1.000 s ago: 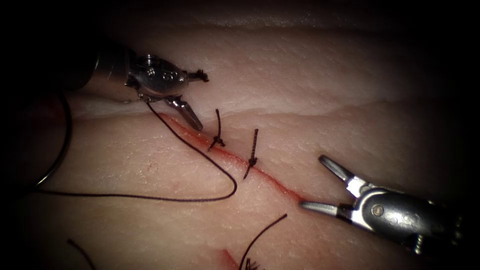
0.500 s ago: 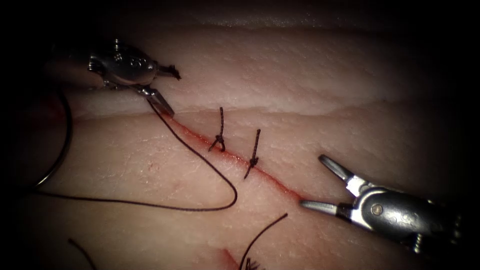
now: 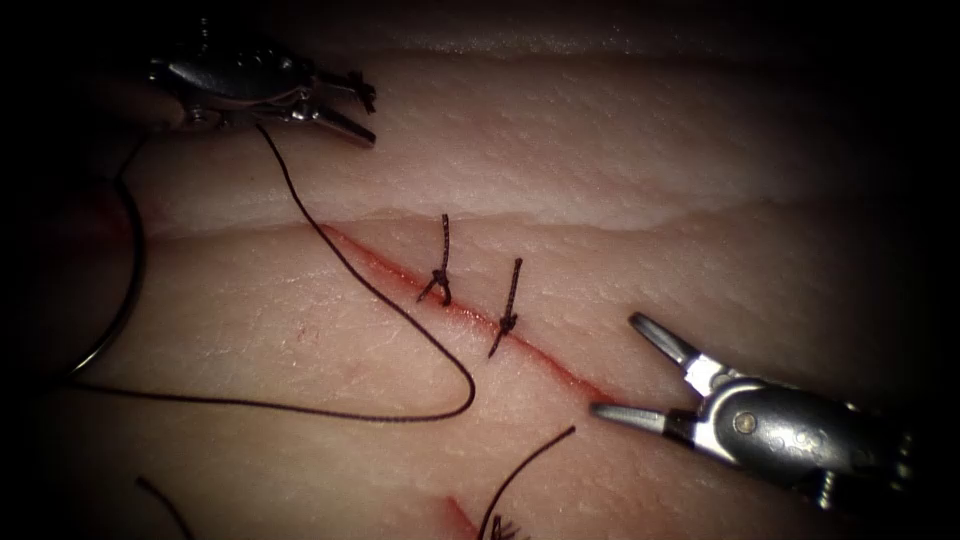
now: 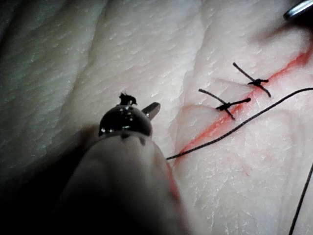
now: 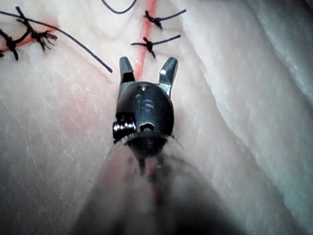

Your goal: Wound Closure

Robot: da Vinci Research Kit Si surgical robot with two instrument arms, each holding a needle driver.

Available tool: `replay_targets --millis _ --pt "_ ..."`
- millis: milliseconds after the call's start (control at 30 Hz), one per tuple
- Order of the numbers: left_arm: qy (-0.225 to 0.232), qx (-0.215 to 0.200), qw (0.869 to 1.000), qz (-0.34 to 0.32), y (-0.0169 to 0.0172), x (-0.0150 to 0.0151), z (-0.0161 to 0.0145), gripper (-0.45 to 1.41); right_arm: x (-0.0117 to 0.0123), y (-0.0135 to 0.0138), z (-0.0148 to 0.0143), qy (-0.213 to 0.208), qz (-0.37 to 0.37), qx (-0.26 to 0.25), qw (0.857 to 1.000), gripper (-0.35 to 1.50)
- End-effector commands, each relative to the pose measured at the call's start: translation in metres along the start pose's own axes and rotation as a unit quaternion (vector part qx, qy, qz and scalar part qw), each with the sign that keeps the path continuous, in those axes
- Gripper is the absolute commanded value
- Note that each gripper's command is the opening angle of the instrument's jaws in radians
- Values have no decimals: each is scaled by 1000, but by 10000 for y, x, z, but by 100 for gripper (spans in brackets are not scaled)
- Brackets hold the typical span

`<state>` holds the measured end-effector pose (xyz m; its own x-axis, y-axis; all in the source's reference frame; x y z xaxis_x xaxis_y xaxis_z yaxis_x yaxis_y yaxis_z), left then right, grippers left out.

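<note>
Tissue (image 3: 600,150) with an oblique cut (image 3: 470,315) rimmed by red fluid (image 3: 560,370) and crossed by two knotted stitches (image 3: 440,280); left tool (image 3: 345,105) at the upper left, above the cut's upper end, jaws open and not gripping the thread (image 3: 400,320), which runs down along the left side of the cut, loops back and trails off to the left edge; curved needle (image 3: 125,290) at the far left, beyond the cut, apparently free of the tissue and held by neither tool; right tool (image 3: 630,370) at the cut's lower end, jaws wide apart and empty, straddling the cut; a cut end (image 3: 525,470) of thread below.
</note>
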<state>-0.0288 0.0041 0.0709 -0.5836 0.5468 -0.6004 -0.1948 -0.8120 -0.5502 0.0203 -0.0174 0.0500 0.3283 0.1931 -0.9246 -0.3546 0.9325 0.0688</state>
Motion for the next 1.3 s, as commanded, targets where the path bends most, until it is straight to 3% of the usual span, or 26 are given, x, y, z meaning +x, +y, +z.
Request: replay_targets --millis 33,133,200,300,333,400,433,467,533,567,600,633,767,833,1000,1167,1200,1233,1267,1300 --pt "1 -1 1000 -13 -1 4 7 66 -1 -1 12 2 -1 -1 1000 142" --pt "3 0 1000 -19 0 4 8 61 -1 -4 17 5 1 1 1000 142" --pt "-19 7 997 73 -4 5 8 30 0 -6 20 6 1 2 1000 142" --pt "-98 43 978 182 -17 11 11 17 0 -7 22 7 0 4 1000 142" --pt "-125 57 965 224 -22 13 12 19 0 -7 22 7 0 4 1000 142" --pt "-193 104 920 325 -34 18 14 9 0 -7 21 7 0 5 1000 142" --pt "-266 135 861 412 -40 20 19 9 -1 -7 18 8 3 6 1000 140" --pt "-266 135 861 412 -40 20 19 9 -1 -7 18 8 3 6 1000 140" --pt "-307 133 817 470 -40 20 24 9 -1 -7 17 8 2 6 1000 140" --pt "-322 133 801 486 -39 19 27 12 -1 -7 17 8 2 6 1000 140" --pt "-359 131 762 523 -36 19 33 29 -1 -7 17 8 2 6 1000 140" --pt "-383 134 734 544 -34 17 37 39 -1 -7 18 8 3 6 1000 140" --pt "-423 143 658 607 -26 11 53 51 -1 -8 18 8 3 6 1000 140" --pt "-435 152 618 636 -22 6 61 44 0 -8 17 8 5 7 1000 140" --pt "-474 155 539 679 -13 -6 79 46 0 -8 17 8 6 7 1000 140" --pt "-494 114 447 737 5 -26 98 31 -1 -8 16 8 5 7 1000 138" --pt "-499 96 416 754 11 -32 101 22 -1 -8 16 8 6 7 1000 138" --pt "-504 83 395 764 14 -36 103 19 0 -8 16 8 6 7 1000 138" --pt "-504 83 395 764 14 -36 103 19 0 -8 16 8 6 7 1000 138" --pt "-507 72 379 771 16 -39 104 17 0 -7 16 8 9 7 1000 138"
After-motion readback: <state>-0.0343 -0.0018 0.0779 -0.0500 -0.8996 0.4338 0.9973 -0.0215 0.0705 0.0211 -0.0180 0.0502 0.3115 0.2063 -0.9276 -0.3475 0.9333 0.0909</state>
